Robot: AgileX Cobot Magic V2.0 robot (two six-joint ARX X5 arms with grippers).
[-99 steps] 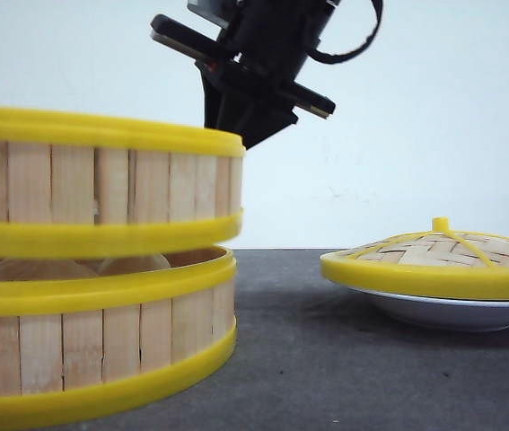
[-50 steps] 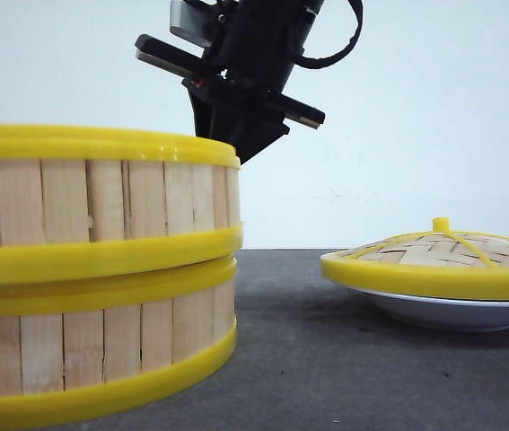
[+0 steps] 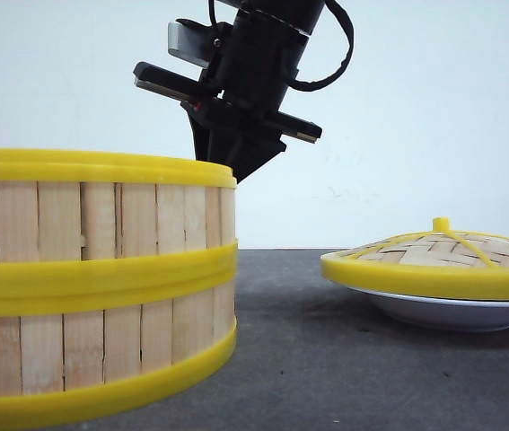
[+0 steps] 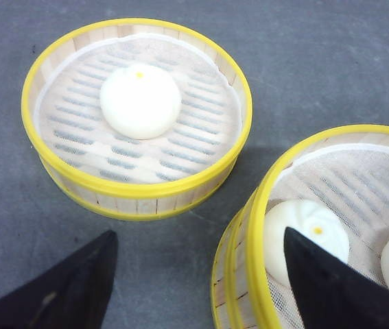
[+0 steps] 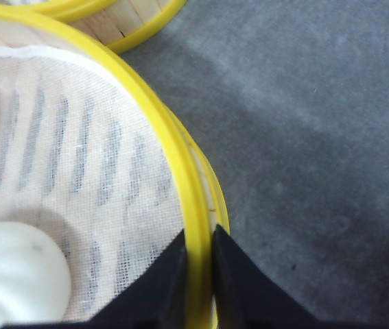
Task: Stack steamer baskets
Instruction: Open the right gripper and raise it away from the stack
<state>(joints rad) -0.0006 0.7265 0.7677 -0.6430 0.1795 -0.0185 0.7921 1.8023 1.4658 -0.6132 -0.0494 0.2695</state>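
Yellow-rimmed top basket (image 3: 92,224) hides right tool (image 5: 197,264) tips.

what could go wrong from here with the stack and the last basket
1. The right tool pinches the rim of the top basket, which sits on the lower basket. Pulling away before opening could drag or tip it.
2. The single basket stands close beside the stack, so lifting it may knock the stack.
3. The buns in the top basket could be squashed if the next basket lands tilted.
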